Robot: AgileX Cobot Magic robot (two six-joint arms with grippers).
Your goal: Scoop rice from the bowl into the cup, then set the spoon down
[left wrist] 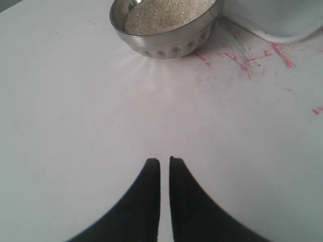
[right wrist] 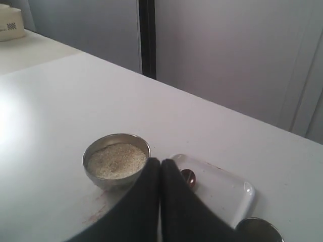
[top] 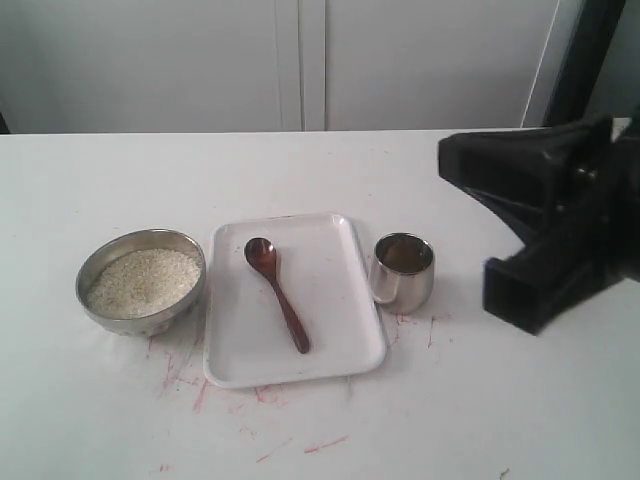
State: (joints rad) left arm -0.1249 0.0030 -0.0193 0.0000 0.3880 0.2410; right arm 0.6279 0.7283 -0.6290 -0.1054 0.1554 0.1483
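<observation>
The steel bowl (top: 140,281) holds white-beige rice (top: 143,281) at the table's left. The reddish-brown spoon (top: 276,290) lies on a white tray (top: 340,340), scoop toward the back. The steel cup (top: 403,271) stands right of the tray, dark inside. My right gripper (right wrist: 160,161) is shut and empty, raised at the right of the scene, looking down on the bowl (right wrist: 116,161), the spoon's scoop (right wrist: 189,177) and the cup's rim (right wrist: 260,230). My left gripper (left wrist: 164,161) is open, a thin slit between its fingers, over bare table near the bowl (left wrist: 164,27). It does not show in the exterior view.
The black right arm (top: 550,220) fills the exterior view's right side, above the table. Red scribbles (top: 200,385) mark the tabletop near the tray's front. Pale cabinet doors (top: 300,60) stand behind the table. A white object (right wrist: 10,22) sits at a far corner.
</observation>
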